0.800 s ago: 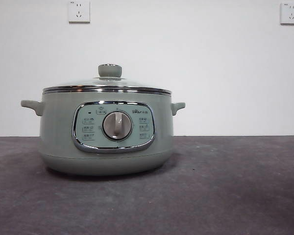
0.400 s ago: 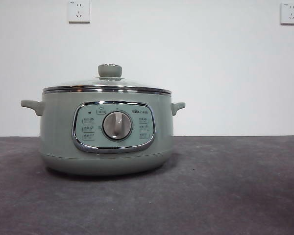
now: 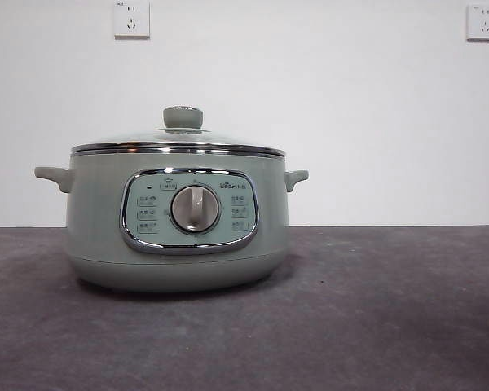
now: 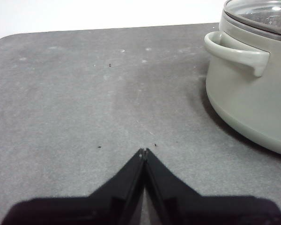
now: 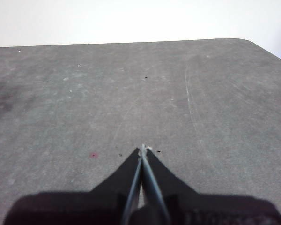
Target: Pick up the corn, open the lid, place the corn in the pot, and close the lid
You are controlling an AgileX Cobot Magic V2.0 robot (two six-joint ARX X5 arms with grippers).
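Observation:
The sage-green pot (image 3: 177,220) stands on the dark grey table, left of centre in the front view. The glass lid (image 3: 179,140) with its green knob sits closed on it. The pot's side and one handle also show in the left wrist view (image 4: 253,93). The corn is out of view in every frame. My left gripper (image 4: 144,151) is shut and empty, low over bare table beside the pot. My right gripper (image 5: 143,147) is shut and empty over bare table, with no object near it. Neither arm shows in the front view.
The grey table top (image 3: 375,309) stretches to the right of the pot. A white wall with two power sockets (image 3: 131,18) stands behind. The table's far edge and rounded corners show in both wrist views.

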